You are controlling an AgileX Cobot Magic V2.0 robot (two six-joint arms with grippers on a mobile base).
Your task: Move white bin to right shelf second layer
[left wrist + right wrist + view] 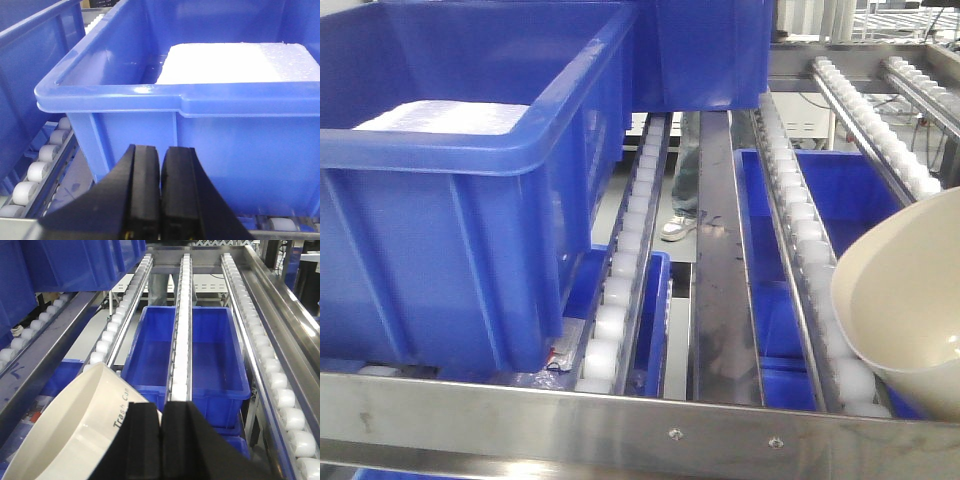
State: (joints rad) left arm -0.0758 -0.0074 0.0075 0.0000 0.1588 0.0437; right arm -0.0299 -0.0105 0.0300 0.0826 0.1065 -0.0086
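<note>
Item one: the white bin (905,300). I see it at the right edge of the front view, tipped on its side with its mouth facing the camera, its lower wall resting against a track of white rollers (807,250) just behind the front rail (620,420). In my right wrist view the same bin (75,430) fills the lower left, rim uppermost, with "Trash Can" lettered on its wall.

Item two: the right gripper (161,445). My camera shows its two black fingers pressed together with only a thin seam between them, and the bin's rim meets them at their left side. I cannot tell whether the rim is actually pinched between them.

Item three: the left gripper (160,200). Its fingers are likewise closed on each other, nothing between them, and they point at the front wall of a large blue crate (210,145).

Item four: that blue crate (450,200) sits on the left of the roller tier in the front view and holds a white slab (235,62).

Item five: a second blue crate (185,360) lies on the level beneath the roller tracks, seen through the gaps in my right wrist view.

Item six: a person's legs and shoe (678,225) stand beyond the rack.
</note>
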